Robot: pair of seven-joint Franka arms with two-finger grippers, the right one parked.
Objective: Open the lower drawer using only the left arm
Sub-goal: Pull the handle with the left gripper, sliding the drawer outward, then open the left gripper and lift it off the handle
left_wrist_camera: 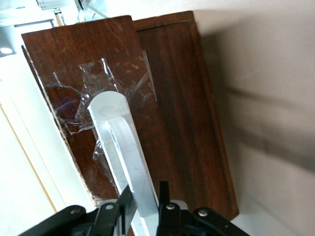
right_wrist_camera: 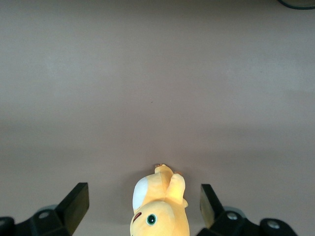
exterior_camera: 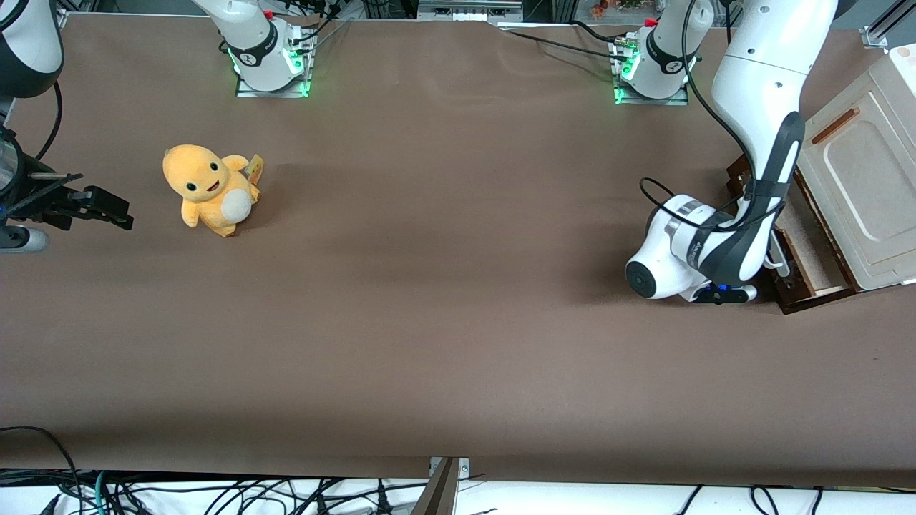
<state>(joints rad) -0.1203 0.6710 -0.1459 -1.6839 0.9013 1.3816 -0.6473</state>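
Note:
The lower drawer (exterior_camera: 814,252) stands partly pulled out of the pale cabinet (exterior_camera: 862,179), and its beige inside shows. Its dark brown front (left_wrist_camera: 187,123) carries a long white bar handle (left_wrist_camera: 120,137). The left arm (exterior_camera: 758,107) reaches down in front of the drawer with its wrist low over the table. My gripper (left_wrist_camera: 145,191) sits at the handle (exterior_camera: 777,259), one black finger on each side of the bar, shut on it. Crinkled clear tape lies on the wood around the handle's end.
A yellow plush toy (exterior_camera: 211,189) sits on the brown table toward the parked arm's end, also seen in the right wrist view as the plush toy (right_wrist_camera: 157,211). Two arm bases (exterior_camera: 268,57) stand at the table's edge farthest from the front camera.

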